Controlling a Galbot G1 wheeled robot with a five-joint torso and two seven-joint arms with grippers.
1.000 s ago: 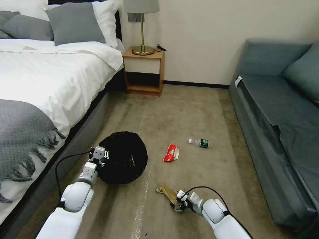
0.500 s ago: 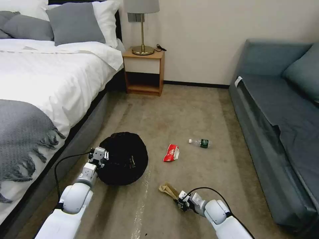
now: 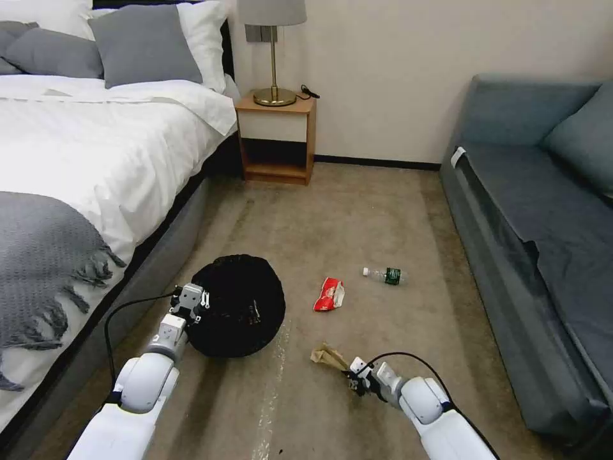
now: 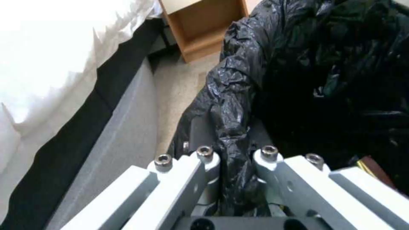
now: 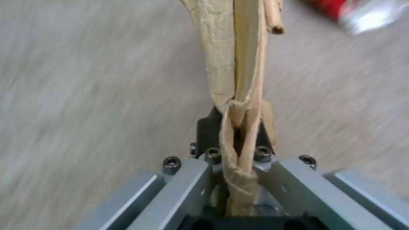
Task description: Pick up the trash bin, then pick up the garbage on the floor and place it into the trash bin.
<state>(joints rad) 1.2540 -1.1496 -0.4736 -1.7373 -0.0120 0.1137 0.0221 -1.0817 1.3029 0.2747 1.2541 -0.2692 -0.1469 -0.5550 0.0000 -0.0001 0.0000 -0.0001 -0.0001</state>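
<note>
The trash bin (image 3: 239, 313), round and lined with a crinkly black bag (image 4: 324, 73), hangs beside the bed. My left gripper (image 3: 193, 299) is shut on its bagged rim (image 4: 233, 153). A small dark item lies inside the trash bin. My right gripper (image 3: 353, 377) is low over the carpet at the lower middle, shut on crumpled brown paper garbage (image 3: 327, 356) that juts out from its fingers (image 5: 238, 95). A red-and-white snack wrapper (image 3: 329, 294) lies on the carpet right of the bin, also seen as a red-and-silver edge (image 5: 362, 14). A clear bottle with a green label (image 3: 385, 275) lies farther right.
A bed (image 3: 83, 160) with a grey throw runs along the left. A wooden nightstand (image 3: 277, 137) with a lamp stands at the back wall. A blue-grey sofa (image 3: 543, 243) lines the right. Open carpet (image 3: 357, 217) stretches between them.
My right gripper has lifted and shifted right with the brown paper held in it; the paper has come off the floor. The left gripper and bin have barely moved.
</note>
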